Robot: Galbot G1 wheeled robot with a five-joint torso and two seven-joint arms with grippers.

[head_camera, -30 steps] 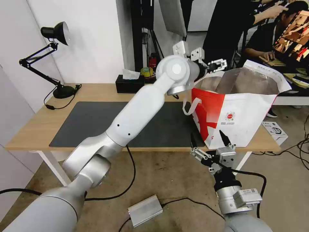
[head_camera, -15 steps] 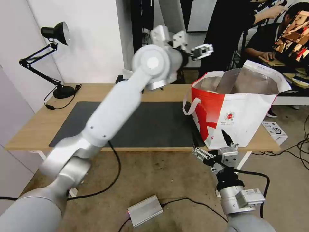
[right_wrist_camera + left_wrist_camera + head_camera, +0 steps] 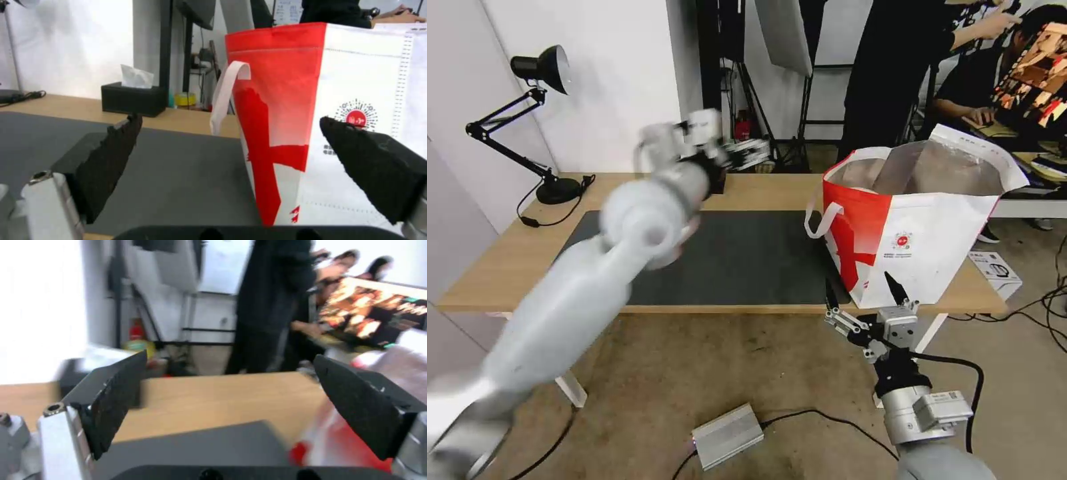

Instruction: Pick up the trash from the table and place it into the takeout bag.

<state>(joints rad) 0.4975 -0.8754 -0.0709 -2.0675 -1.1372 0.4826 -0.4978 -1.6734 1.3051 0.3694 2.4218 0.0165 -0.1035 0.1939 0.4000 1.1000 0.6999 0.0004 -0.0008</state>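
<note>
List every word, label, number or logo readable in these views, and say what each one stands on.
No text can be read as words.
Takeout bag: a round red logo ringed with dots, with small print lines under it, too small to read.
Small white box on the floor beside the table: a black print, too small to read.
Black tissue box: no lettering visible.

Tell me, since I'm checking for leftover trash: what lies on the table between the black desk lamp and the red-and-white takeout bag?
In the head view, the dark grey mat lies between the black desk lamp and the red-and-white takeout bag; its visible surface is bare.
</note>
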